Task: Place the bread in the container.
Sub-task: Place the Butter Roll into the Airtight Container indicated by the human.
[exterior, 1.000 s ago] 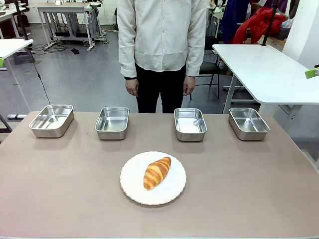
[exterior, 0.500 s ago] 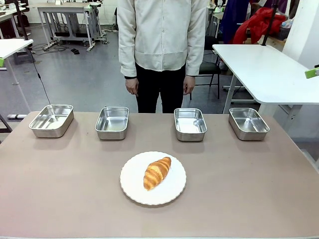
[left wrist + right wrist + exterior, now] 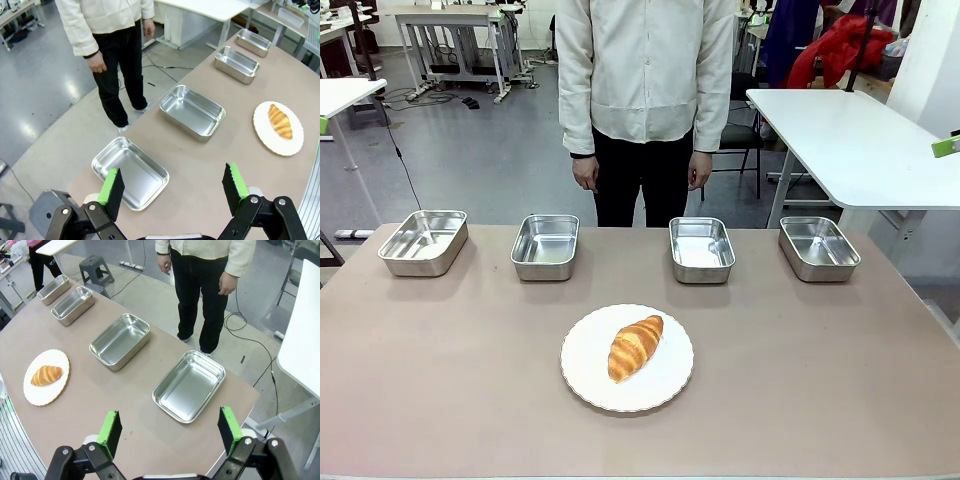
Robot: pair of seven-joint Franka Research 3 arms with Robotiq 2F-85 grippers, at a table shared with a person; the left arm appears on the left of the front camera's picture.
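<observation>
Not begun yet. Nearest, left gripper (image 3: 172, 186) and right gripper (image 3: 169, 431) spread wide, holding nothing. Farther out, bread (image 3: 635, 347) lying untouched on a white plate (image 3: 672, 385). Left to do: lift it, set it in one of four empty trays (image 3: 545, 245) along the far edge, before a standing person (image 3: 645, 90).

Left gripper (image 3: 171, 172) — blk body, green pads (image 3: 109, 187), silver screws (image 3: 250, 199).

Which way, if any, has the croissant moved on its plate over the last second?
No. The croissant lies in the same spot, slanted across the white plate, just as far from the steel tray behind it.
</observation>
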